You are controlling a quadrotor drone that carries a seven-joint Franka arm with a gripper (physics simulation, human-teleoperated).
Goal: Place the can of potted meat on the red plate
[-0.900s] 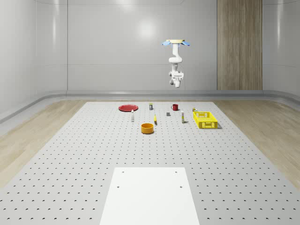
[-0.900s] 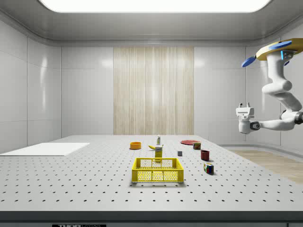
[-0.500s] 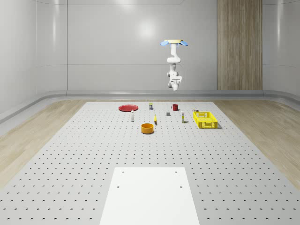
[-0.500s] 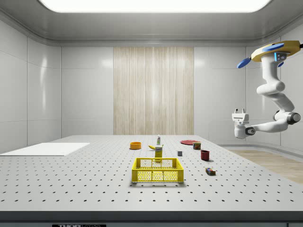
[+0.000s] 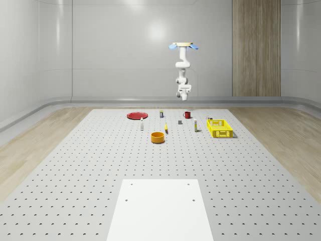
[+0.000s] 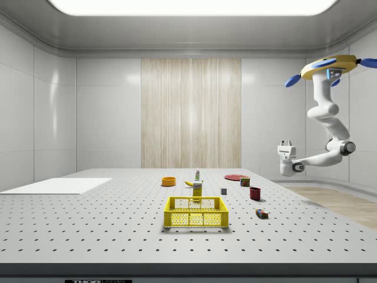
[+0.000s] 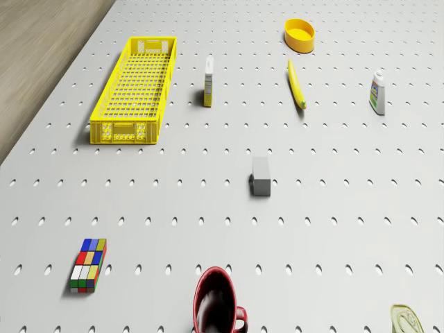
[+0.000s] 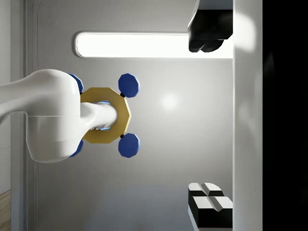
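Note:
The potted meat can stands at the table's far end, to the right of the red plate in the whole-scene view. In the side view the can sits just in front of the plate. The can's lid is partly cut off in the drone view. The drone hovers high over the table's far end, beyond the can. Its gripper hangs in mid-air, open and empty, pointing upward. The wrist view looks up at the drone past the gripper.
A red mug, Rubik's cube, grey block, yellow basket, small carton, banana, white bottle and orange bowl lie scattered. A white panel covers the near end.
The drone and arm have shifted toward the side view's left, nearer the objects, and the gripper hangs slightly lower. The Rubik's cube has settled flat on the table.

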